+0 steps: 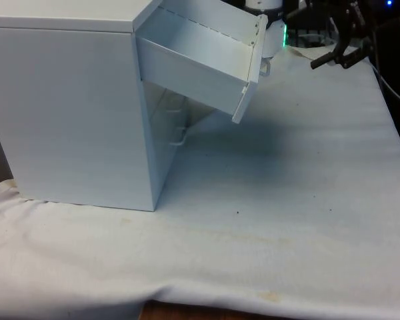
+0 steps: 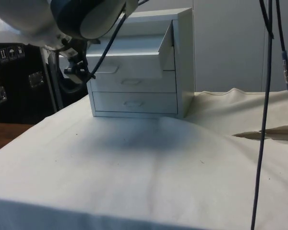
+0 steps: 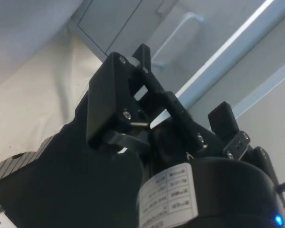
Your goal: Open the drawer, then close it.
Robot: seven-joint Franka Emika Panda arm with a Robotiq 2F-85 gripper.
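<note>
- Black gripper point(image 3: 183, 80) sits close before the fronts of the chest of drawers point(image 1: 67, 107), its fingers point(image 3: 142, 54) spread apart with open space between them and nothing held.
- In the wrist view a white bar handle point(image 3: 178, 35) on a drawer front lies just beyond the fingertips, apart from them.
- From the side view, the gripper point(image 2: 77, 67) hangs at the left edge of the top drawer point(image 2: 127, 60), near its front panel; whether it touches the panel I cannot tell.
- That top drawer point(image 1: 200, 57) is pulled well out of the chest and tilts downward at its front, its inside bare.
- Two lower drawers point(image 2: 134, 93) sit flush and closed, each with a small handle.
- White cloth point(image 1: 273, 220) covers the table, wrinkled at the near edge; the chest stands at the front view's left, its plain side facing that camera.
- A dark cable point(image 2: 264, 120) hangs down at the side view's right.
</note>
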